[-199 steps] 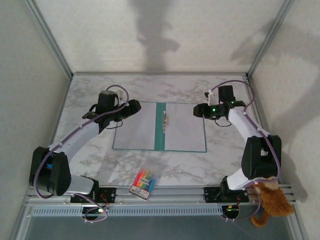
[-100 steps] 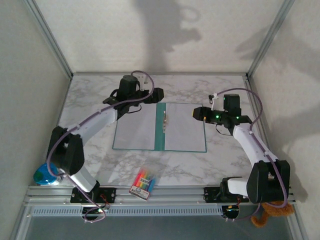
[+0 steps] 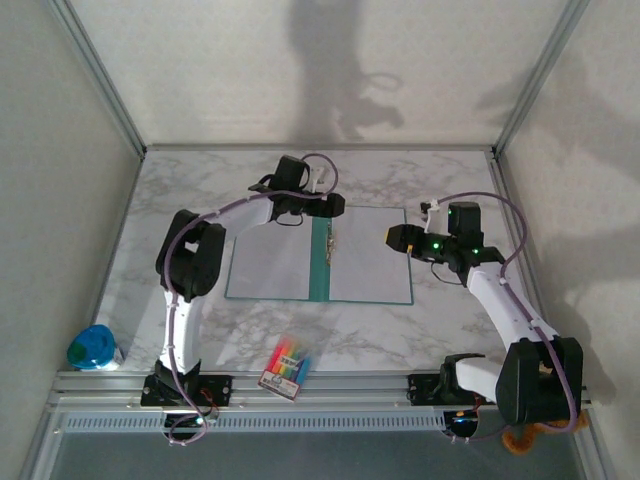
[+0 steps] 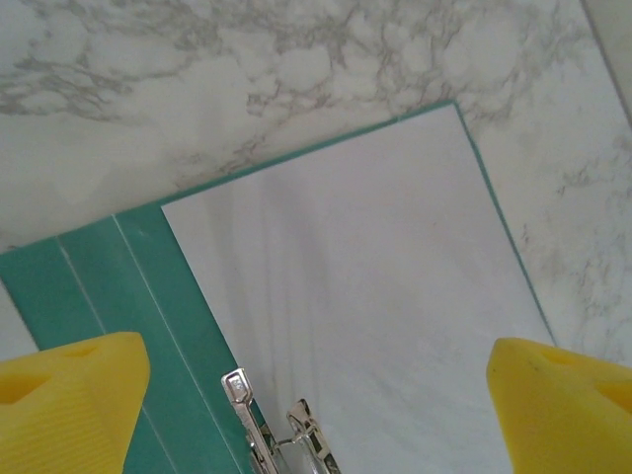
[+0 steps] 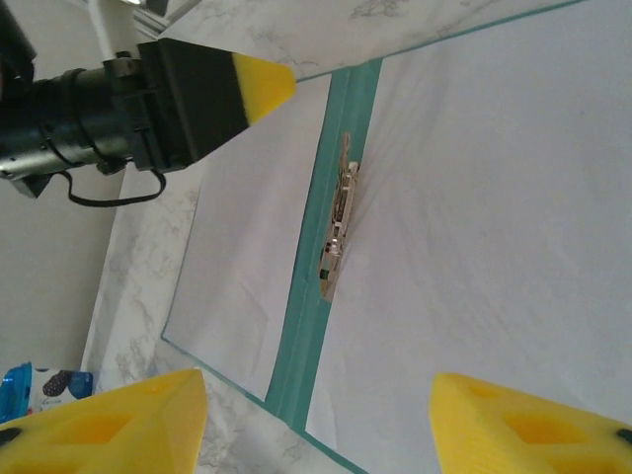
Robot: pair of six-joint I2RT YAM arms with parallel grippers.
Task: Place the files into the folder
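While both tools are empty, the layout is this: folder lies open and flat in the middle of the table, a bit toward the far edge, with files on both covers either side of the metal clip. Can't tell if any sheet sits under the clip. Left gripper hangs over the far end of the spine, jaws wide apart, nothing between them. Right gripper is at the folder's far right corner, jaws partly apart, also holding nothing. Risks as I judge them: sheets look loose and slick, so a finger dragging a cover shut could push paper out past the card; a low pass could snag the raised clip; both arms crowd the same far edge, so they could clash. Pens by the near edge are out of the way.
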